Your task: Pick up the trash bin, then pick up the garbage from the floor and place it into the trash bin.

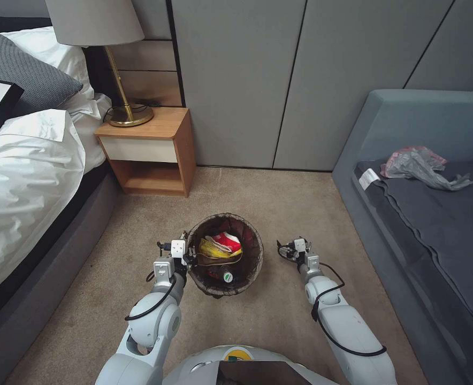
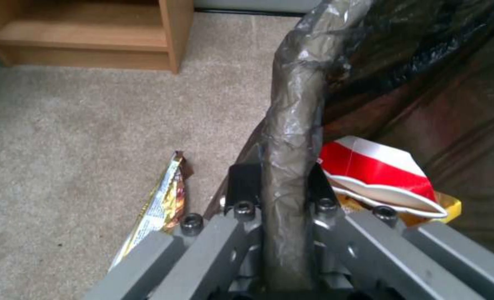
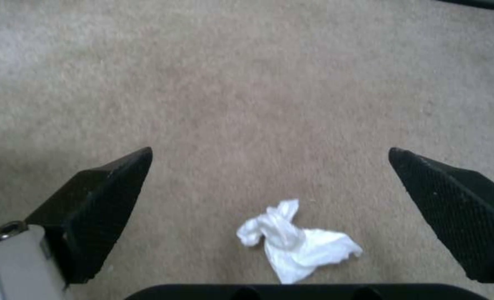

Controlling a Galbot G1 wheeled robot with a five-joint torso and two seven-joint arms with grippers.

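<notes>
A white wad (image 3: 297, 246) of crumpled tissue lay alone on the tan carpet (image 3: 247, 83), and it sat right under the right gripper (image 3: 269, 208), between the two black fingers (image 3: 99, 212) and a bit nearer the wrist than the tips. The jaws stood wide open, one on each side of the wad, and neither one touched it. The wad was lumpy, a little longer one way, with that long side running slantwise across the gap between the fingers. In the head view this gripper (image 1: 292, 247) hung low over the carpet, just to the right of the trash bin (image 1: 224, 261), so the right arm was by far the nearer one to the wad. It looked like the claw needed to go almost straight down and then close. The left gripper (image 2: 280, 183) was clamped tight on the bin's rim (image 2: 294, 125), one finger outside and one inside the dark bag. Inside the bin lay a crushed red-and-white paper cup (image 2: 386, 175), some yellow wrapper, and a bottle with a green cap (image 1: 228, 277). One shiny snack wrapper (image 2: 161, 200) lay on the carpet just beside the bin, on the left arm's side. The bin stood near the middle of the carpet, between the bed (image 1: 28, 176) and the grey sofa (image 1: 424, 214).
</notes>
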